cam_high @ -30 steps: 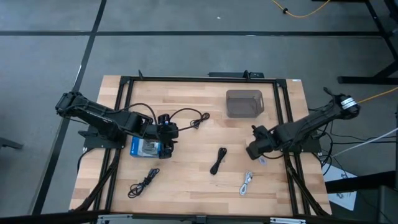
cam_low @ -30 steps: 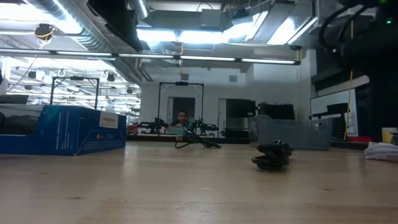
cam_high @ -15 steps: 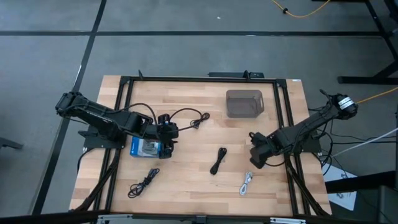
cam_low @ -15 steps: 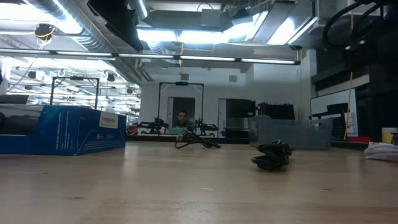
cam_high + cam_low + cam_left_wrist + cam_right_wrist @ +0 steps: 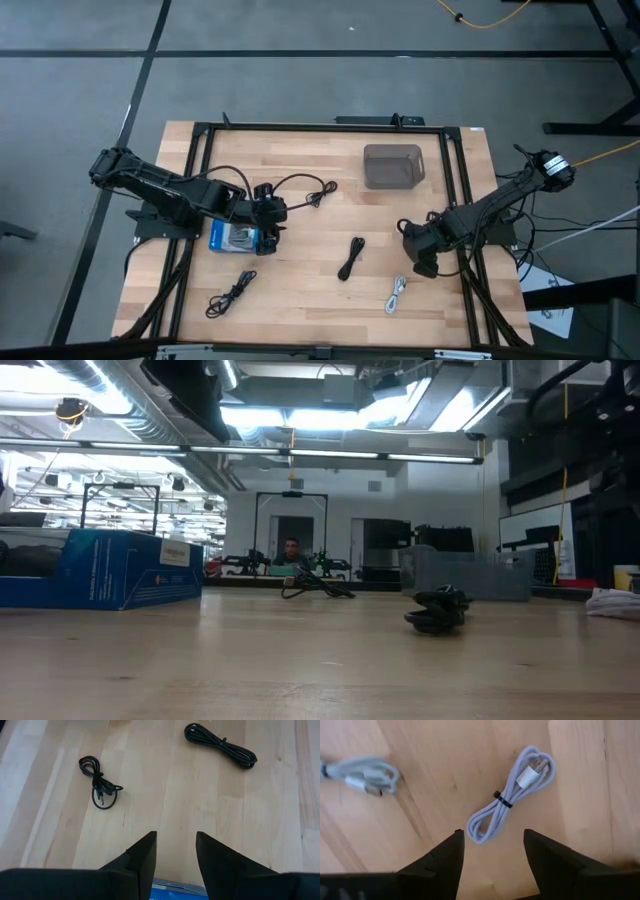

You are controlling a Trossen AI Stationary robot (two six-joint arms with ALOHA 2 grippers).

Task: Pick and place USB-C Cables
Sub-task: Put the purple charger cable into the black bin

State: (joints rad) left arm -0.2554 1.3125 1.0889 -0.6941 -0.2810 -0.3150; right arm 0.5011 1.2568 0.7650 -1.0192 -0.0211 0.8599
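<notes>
Three black USB-C cable bundles lie flat on the table: one toward the far side [image 5: 322,193], one in the middle [image 5: 351,257] [image 5: 220,751] [image 5: 437,610], one near the front left [image 5: 230,293] [image 5: 100,790]. A pale bundled cable [image 5: 397,294] [image 5: 512,795] lies near the front right. A second pale bundle [image 5: 362,775] shows only in the right wrist view. My right gripper [image 5: 420,262] [image 5: 494,837] hovers open above the pale cable without touching it. My left gripper [image 5: 268,243] [image 5: 176,837] waits open over a blue box.
A blue box [image 5: 235,238] [image 5: 100,568] lies under my left gripper. A grey bin [image 5: 393,165] [image 5: 465,575] stands at the table's far right. A black frame rail [image 5: 300,128] runs around the tabletop. Bare wood lies between the cables.
My right gripper has moved toward the table's near edge, closer to the pale cable at the front right, and turned a good way. The cables, the box and the bin have stayed where they were.
</notes>
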